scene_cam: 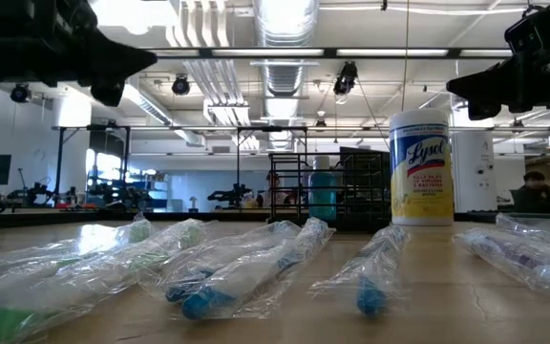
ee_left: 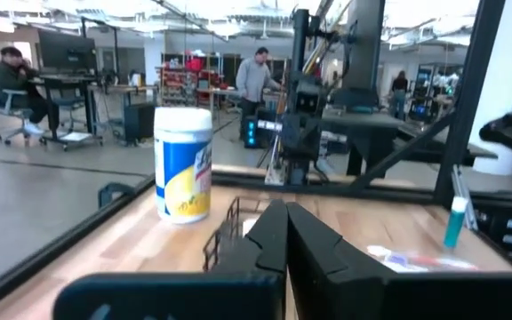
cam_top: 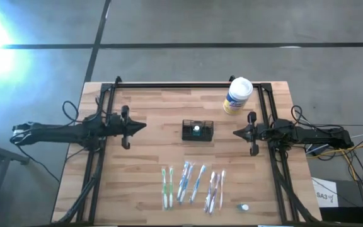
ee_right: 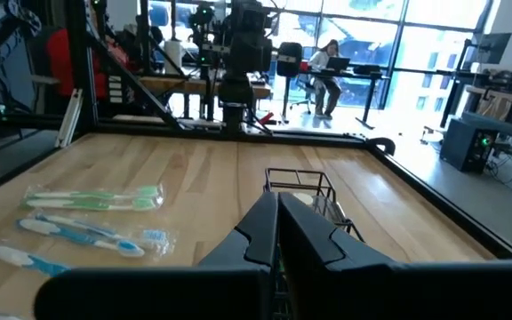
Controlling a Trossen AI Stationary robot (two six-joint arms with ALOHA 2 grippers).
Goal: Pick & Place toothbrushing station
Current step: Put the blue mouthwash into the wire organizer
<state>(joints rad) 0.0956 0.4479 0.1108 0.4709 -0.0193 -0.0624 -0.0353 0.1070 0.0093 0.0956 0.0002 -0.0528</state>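
The toothbrushing station point(cam_top: 197, 130), a small black wire-mesh caddy, stands on its base in the middle of the wooden table, with something pale teal inside it. It also shows in the low view point(scene_cam: 325, 191) and in both wrist views point(ee_left: 225, 233) point(ee_right: 305, 191). My left gripper point(cam_top: 145, 126) hovers shut to the caddy's left, pointing at it, well apart from it point(ee_left: 285, 222). My right gripper point(cam_top: 235, 133) hovers shut to its right, also pointing at it point(ee_right: 276, 209). Neither holds anything.
A white canister with a yellow label point(cam_top: 237, 95) stands at the far right, behind the caddy. Several toothbrushes in clear wrappers point(cam_top: 194, 186) lie in a row near the front edge. A small pale object point(cam_top: 244, 207) lies at the near right. Black frame rails point(cam_top: 169, 85) border the table.
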